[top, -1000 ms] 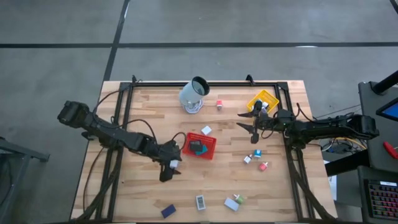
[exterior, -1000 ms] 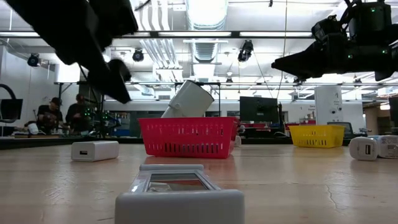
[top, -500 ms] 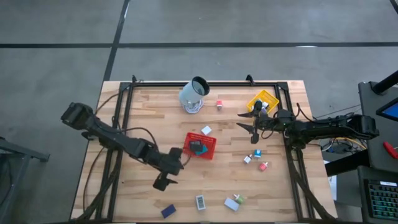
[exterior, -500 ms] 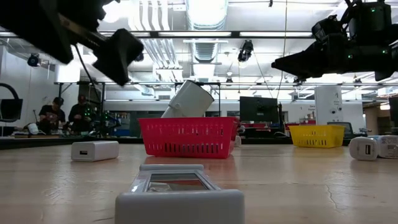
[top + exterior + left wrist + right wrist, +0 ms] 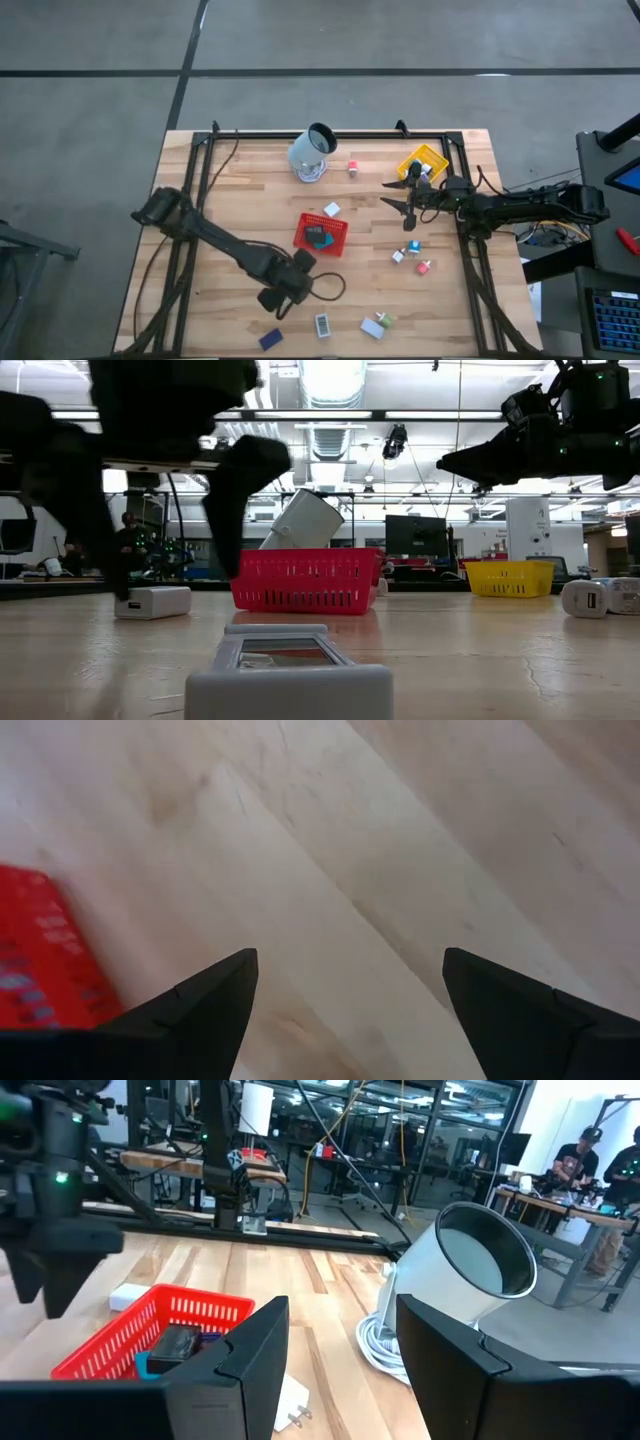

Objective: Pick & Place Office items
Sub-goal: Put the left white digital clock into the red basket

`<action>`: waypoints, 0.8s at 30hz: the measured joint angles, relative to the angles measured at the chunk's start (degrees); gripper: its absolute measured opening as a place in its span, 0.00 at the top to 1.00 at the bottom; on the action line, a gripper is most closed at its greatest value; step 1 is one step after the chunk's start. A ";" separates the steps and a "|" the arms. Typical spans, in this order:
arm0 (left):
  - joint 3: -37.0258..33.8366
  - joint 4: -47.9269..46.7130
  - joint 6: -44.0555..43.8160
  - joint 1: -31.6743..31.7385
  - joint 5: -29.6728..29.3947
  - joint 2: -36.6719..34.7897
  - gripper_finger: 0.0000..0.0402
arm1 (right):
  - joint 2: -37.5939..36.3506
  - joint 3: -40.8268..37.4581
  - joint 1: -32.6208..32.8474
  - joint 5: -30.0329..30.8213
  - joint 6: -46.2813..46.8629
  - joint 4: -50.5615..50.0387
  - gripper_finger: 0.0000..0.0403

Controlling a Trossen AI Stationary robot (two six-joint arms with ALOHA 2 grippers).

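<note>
Office items lie scattered on the wooden table (image 5: 240, 180): a white block (image 5: 332, 210), a pink-red one (image 5: 352, 167), small ones (image 5: 413, 250) at right, a dark blue block (image 5: 270, 340) and a grey-white rectangle (image 5: 322, 325) near the front edge. Dark items lie in the red mesh tray (image 5: 322, 235). My left gripper (image 5: 282, 300) stands open, pointing down over bare wood (image 5: 350, 920), near-left of the red tray (image 5: 40, 960). A white charger (image 5: 152, 601) lies beyond it. My right gripper (image 5: 395, 195) waits open and level, left of the yellow tray (image 5: 423, 162).
A large pale cup (image 5: 312, 150) lies tilted at the far middle, a white cord beneath it (image 5: 385, 1342). More items (image 5: 378, 325) sit at the near right. A black cable (image 5: 330, 285) loops by the left gripper. People work at benches beyond the table (image 5: 600, 1160).
My left gripper has moved toward the table's near edge and a little right, sunk slightly, rolled about its own axis and tipped to point down. It has stayed open. The right arm has kept still.
</note>
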 joint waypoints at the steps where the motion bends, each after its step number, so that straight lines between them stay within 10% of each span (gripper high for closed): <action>1: 1.10 -0.36 0.62 -0.01 -0.23 0.66 0.19 | 0.00 0.00 0.00 0.00 -0.02 0.00 0.56; 24: 8.56 4.89 11.04 -4.15 -1.85 3.28 0.19 | 0.00 0.00 0.00 0.20 0.80 -0.02 0.56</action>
